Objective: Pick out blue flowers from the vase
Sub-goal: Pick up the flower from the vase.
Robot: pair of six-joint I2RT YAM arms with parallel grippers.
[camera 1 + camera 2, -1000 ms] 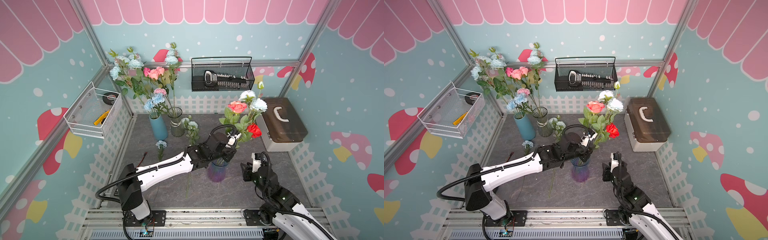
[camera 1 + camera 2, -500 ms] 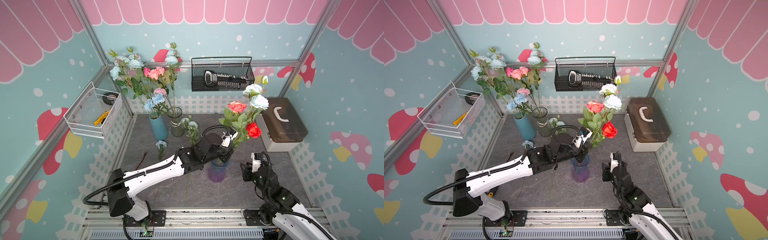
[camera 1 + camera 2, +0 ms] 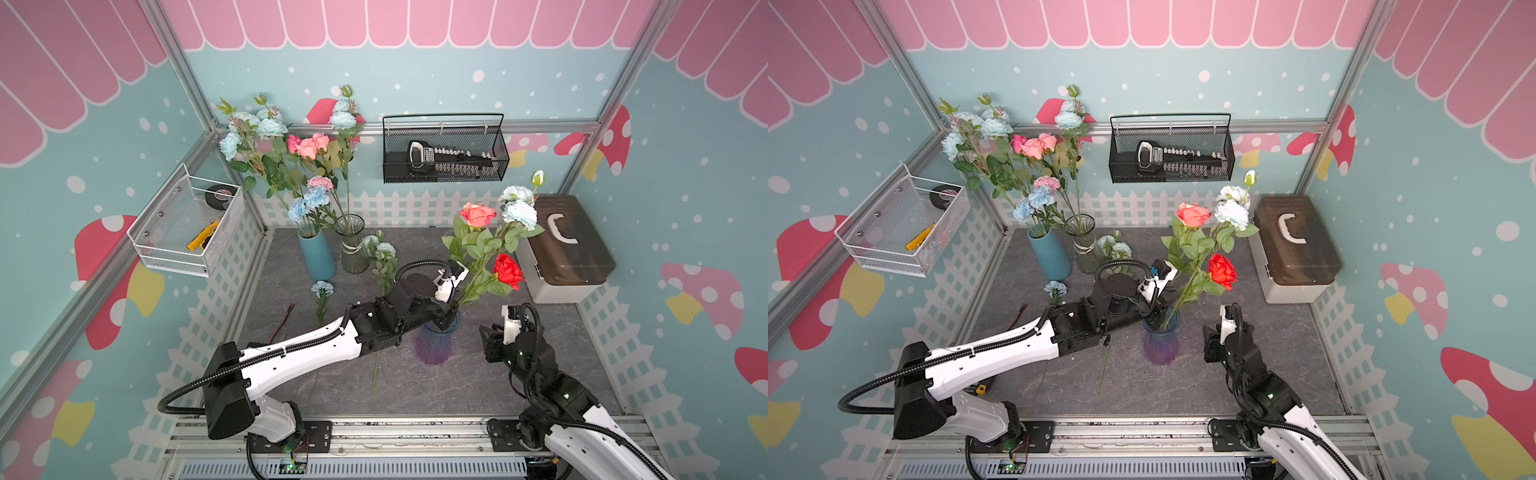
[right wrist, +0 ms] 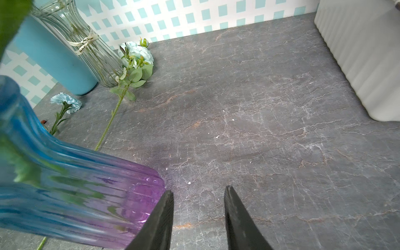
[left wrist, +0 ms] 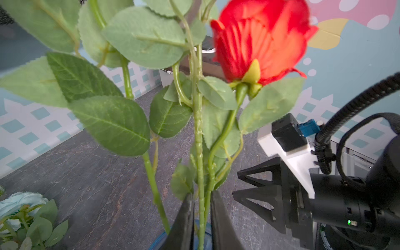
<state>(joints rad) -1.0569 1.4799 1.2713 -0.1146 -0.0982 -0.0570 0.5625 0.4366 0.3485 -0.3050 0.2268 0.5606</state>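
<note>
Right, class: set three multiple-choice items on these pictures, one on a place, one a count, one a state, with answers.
1. Where is the black tape roll?
A) on the table
B) in the white wire basket
C) inside the purple vase

2. How many blue-flower stems lie on the table?
A) none
B) two
C) five

3. The right end effector is:
A) open and empty
B) shut on the purple vase
C) shut on a blue carnation

Answers:
1 B, it sits in the wall-hung basket.
2 B, a blue carnation and a larger blue flower lie there.
3 A, it stands open beside the purple vase, holding nothing.
</note>
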